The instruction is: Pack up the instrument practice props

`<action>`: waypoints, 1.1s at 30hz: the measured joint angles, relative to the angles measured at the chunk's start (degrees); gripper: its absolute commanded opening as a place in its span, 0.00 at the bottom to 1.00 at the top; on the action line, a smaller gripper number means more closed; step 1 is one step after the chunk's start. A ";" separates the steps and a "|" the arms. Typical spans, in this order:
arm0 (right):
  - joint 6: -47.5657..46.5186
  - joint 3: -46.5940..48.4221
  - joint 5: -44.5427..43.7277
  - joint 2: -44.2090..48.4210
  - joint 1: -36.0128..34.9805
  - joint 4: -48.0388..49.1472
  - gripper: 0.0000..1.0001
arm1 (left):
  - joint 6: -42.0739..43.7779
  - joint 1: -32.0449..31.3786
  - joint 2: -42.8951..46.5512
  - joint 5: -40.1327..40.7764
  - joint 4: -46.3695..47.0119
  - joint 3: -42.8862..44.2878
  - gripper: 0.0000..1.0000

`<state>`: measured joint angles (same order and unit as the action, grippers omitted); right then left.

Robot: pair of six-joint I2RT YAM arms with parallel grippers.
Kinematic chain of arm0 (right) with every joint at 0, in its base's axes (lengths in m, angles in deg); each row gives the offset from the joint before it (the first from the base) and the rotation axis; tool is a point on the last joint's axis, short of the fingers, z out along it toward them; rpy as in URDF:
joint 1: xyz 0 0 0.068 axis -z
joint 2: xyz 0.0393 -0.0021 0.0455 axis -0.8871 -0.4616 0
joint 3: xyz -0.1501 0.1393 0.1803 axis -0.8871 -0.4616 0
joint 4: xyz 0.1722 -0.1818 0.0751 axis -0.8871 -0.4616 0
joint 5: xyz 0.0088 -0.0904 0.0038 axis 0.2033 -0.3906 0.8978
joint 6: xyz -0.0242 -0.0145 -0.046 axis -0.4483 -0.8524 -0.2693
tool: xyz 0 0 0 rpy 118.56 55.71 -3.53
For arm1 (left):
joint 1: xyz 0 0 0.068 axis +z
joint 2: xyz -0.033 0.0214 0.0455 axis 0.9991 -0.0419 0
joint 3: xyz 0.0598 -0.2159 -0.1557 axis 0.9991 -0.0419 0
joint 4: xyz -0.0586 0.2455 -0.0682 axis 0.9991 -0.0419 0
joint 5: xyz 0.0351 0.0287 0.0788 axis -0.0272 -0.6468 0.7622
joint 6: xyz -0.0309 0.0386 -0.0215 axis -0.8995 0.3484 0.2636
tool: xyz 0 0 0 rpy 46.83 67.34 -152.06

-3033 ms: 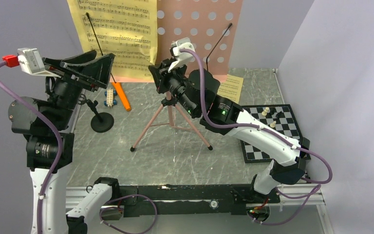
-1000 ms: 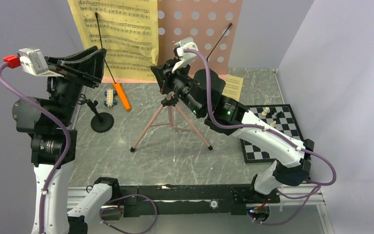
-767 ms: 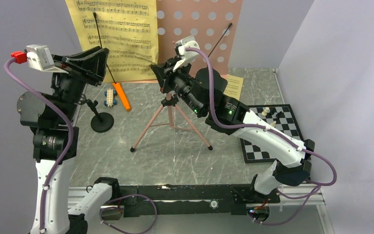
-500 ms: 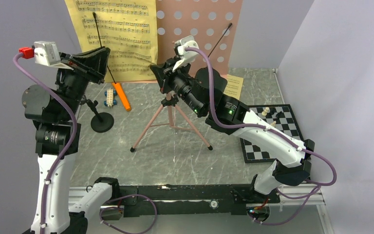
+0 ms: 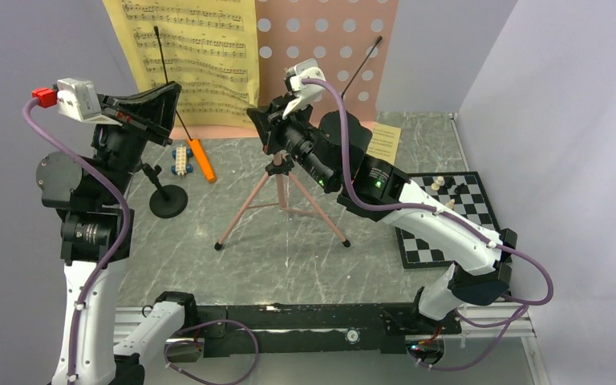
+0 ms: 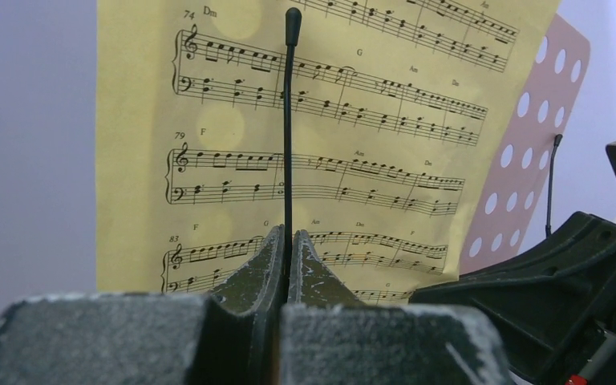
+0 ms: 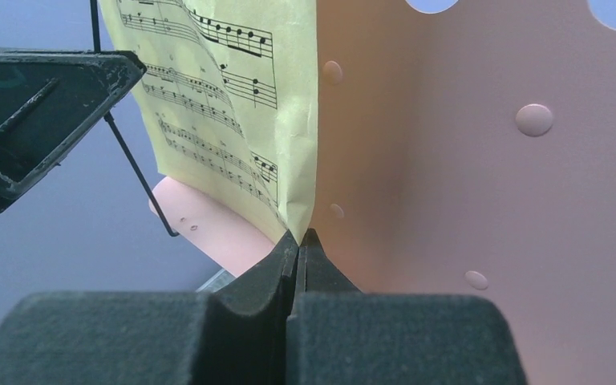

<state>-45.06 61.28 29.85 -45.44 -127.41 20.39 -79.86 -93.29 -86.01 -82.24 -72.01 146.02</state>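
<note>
On the yellow sheet of music (image 6: 208, 120), seen from the left wrist, bar numbers are printed at the start of three staves: "74", "79" and "83". Chord letters are set above the notes: "Dm", "G", "Am" and "Dm" over the line numbered 74, "F", "Am" and "Dm" over 79, and "F", "G", "Am", "Dm" and "F" over 83 (all three staves are crossed by a thin black wire (image 6: 288, 128)). On a second, smaller yellow page (image 5: 385, 143) lying on the table, print is seen but cannot be read.
</note>
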 measured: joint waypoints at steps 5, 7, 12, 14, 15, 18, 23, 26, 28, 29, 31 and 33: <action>-0.02 0.00 -0.33 0.04 0.00 0.04 0.00 | -0.02 0.00 0.92 -0.74 1.57 -1.11 0.00; -0.07 0.00 -0.94 0.24 0.02 0.04 0.00 | -0.02 0.00 1.05 -0.96 1.66 -1.16 0.00; -0.61 -0.11 -1.77 1.84 0.11 -0.13 0.00 | -0.02 0.00 1.38 -1.03 1.77 -1.36 0.00; -1.01 -0.72 -2.49 3.54 0.11 -0.11 0.00 | -0.02 0.00 1.40 -1.03 1.77 -1.36 0.00; -1.18 -1.11 -2.78 4.55 0.13 -0.15 0.00 | -0.04 0.00 1.40 -1.03 1.79 -1.38 0.00; -1.66 -2.05 -3.61 8.07 0.22 -0.15 0.00 | -0.07 0.00 1.40 -1.01 1.97 -1.46 0.00; -2.56 -5.46 -4.28 15.19 0.33 -0.09 0.00 | -0.02 0.00 1.40 -0.81 1.95 -1.51 0.00; -3.56 -9.29 -2.67 21.20 0.33 -0.50 0.00 | 0.04 0.00 1.40 -0.28 2.08 -1.95 0.00; -4.61 -11.87 1.14 26.01 0.42 -1.66 0.00 | 0.24 0.00 1.40 0.35 2.56 -2.43 0.02; -5.22 -12.46 3.26 27.82 0.44 -2.47 0.00 | 0.31 0.00 1.40 0.74 2.78 -2.58 0.05; -6.38 -13.75 7.63 30.88 0.44 -3.63 0.00 | 0.44 0.00 1.38 1.33 3.43 -3.15 0.12; -8.07 -17.14 12.96 34.64 0.44 -5.05 0.00 | 0.46 0.00 1.40 1.92 3.98 -3.74 0.25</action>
<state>-53.12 44.15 42.81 -10.79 -126.98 15.34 -79.40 -93.29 -84.61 -80.32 -68.04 142.28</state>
